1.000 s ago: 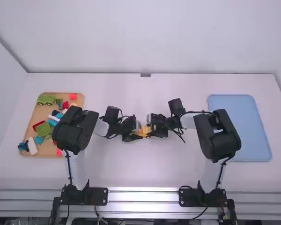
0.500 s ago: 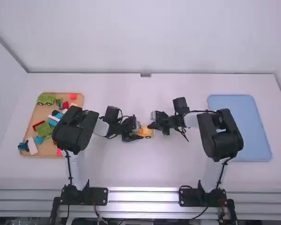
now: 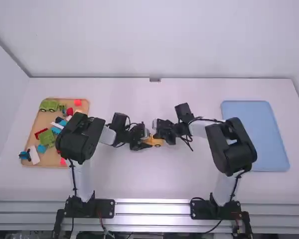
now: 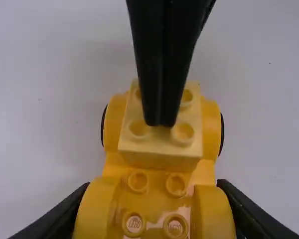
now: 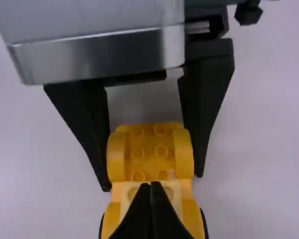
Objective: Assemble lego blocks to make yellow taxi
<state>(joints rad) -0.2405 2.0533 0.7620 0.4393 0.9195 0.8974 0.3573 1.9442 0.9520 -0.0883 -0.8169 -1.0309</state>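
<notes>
My left gripper [image 3: 142, 143] is shut on the yellow car base [image 3: 157, 142] near the middle of the table. Its fingers flank one pair of fenders in the left wrist view, the left gripper [image 4: 153, 191] spanning the yellow car base [image 4: 157, 199]. A pale yellow brick [image 4: 159, 152] sits on the base between the other fenders. My right gripper [image 3: 159, 132] is at the car's far end from the left one. Its fingertips are together over the pale brick [image 5: 162, 188] in the right wrist view, the right gripper [image 5: 152, 184] holding nothing; whether it touches the brick is unclear.
On the left lies a wooden tray [image 3: 40, 117] with several blocks, among them a green car body [image 3: 49, 105] and a white piece [image 3: 34, 155]. A blue tray [image 3: 256, 134] is at the right. The left forearm overlaps the wooden tray's edge.
My right gripper first drew back to the right from the car, then returned left over it. The left gripper has stayed put with the car base.
</notes>
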